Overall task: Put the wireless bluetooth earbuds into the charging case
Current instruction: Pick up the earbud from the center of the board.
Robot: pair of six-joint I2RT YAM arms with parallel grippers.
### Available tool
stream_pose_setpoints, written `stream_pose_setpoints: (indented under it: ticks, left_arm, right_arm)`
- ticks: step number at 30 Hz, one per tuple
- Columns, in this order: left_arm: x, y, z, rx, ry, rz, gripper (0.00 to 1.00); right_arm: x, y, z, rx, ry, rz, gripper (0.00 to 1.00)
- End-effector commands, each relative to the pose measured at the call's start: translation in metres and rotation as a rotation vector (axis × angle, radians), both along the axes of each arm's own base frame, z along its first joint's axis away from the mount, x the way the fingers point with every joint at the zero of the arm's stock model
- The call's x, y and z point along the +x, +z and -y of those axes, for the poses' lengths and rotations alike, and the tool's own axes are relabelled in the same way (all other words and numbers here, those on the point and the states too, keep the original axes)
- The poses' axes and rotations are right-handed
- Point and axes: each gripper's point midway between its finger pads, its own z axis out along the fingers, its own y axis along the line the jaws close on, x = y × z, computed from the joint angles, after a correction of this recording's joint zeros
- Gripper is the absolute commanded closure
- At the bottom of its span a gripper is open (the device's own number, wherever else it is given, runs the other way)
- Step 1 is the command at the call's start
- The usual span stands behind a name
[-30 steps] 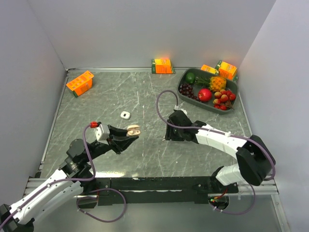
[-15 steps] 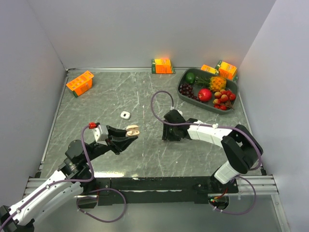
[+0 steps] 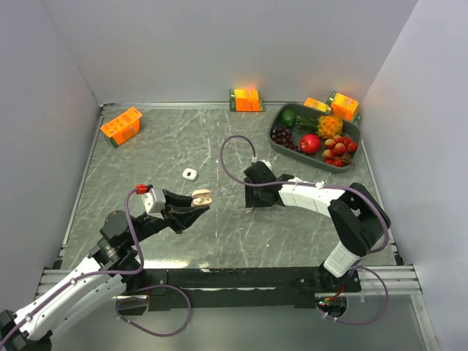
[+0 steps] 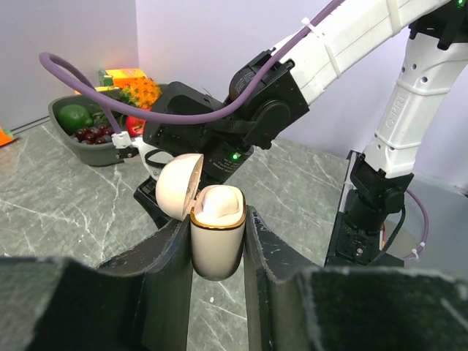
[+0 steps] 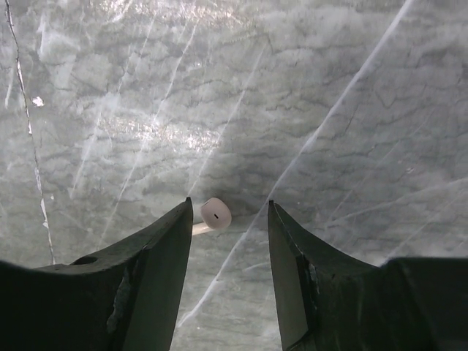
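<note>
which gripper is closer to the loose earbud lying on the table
Right. The right gripper hangs over the earbud, which lies between its open fingers. The left gripper is off to the side, shut on the open charging case.

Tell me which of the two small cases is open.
The beige case in the left hand, lid flipped back; the white case lies on the table.

We see our left gripper [image 3: 198,202] holding an open beige case [image 3: 202,196] above the table [image 3: 146,161]. Our right gripper [image 3: 252,202] sits low nearby, and a white case [image 3: 190,174] lies beyond.
</note>
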Motion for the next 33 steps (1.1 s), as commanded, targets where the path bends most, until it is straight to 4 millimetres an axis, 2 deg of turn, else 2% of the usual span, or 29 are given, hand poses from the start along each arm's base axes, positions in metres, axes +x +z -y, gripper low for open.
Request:
stream_pose_setpoints:
  ticks: [1, 8, 18, 32, 33]
  left_arm:
    - [0.002, 0.005, -0.001, -0.016, 0.01, 0.016, 0.99]
    - [0.001, 0.005, -0.001, -0.016, 0.008, 0.017, 0.99]
    - [0.0, 0.006, -0.002, -0.018, 0.006, 0.017, 0.99]
    - [-0.001, 0.006, -0.002, -0.018, 0.005, 0.02, 0.99]
    - [0.0, 0.006, -0.002, -0.018, 0.007, 0.02, 0.99]
  right_arm:
    - [0.014, 0.005, -0.002, -0.033, 0.03, 0.041, 0.48]
    - [0.004, 0.003, -0.012, -0.044, 0.071, 0.043, 0.48]
    - [0.001, -0.006, -0.015, -0.059, 0.083, 0.022, 0.5]
    - [0.001, -0.003, -0.015, -0.056, 0.084, 0.029, 0.72]
    - [0.001, -0.002, -0.015, -0.053, 0.085, 0.031, 0.75]
